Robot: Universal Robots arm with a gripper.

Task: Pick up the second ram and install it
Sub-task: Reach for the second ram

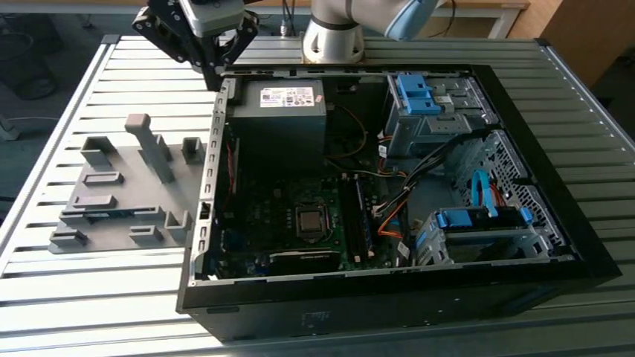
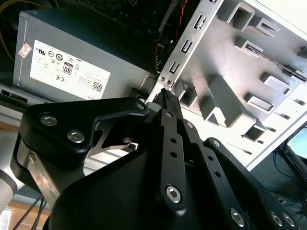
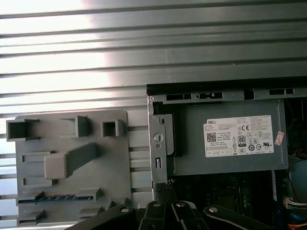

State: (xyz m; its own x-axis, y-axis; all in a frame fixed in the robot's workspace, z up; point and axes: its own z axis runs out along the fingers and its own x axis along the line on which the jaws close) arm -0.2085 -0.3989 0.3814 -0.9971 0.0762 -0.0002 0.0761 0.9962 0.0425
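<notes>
The pincer (image 1: 214,74) hangs over the far part of the slatted tabletop (image 1: 100,312). It is above the corner of the open computer case (image 1: 397,297) where the grey power supply (image 1: 279,119) sits. Its 2 fingers are together at the tips and hold nothing; in the second wrist view the black fingertips (image 2: 166,98) meet just above the case's metal edge.

In the first wrist view, the second ram (image 3: 62,197) lies as a thin blue-green strip. It rests in a slot of the grey holder tray (image 3: 122,167), well apart from the pincer.

The tray lies flat on the tabletop just beside the case, on the exterior view's left, with several upright blocks and 1 long slanted post (image 1: 151,149) rising from it. The case lies on its side with its inside open to view, and the motherboard (image 1: 288,216) is on its floor.
</notes>
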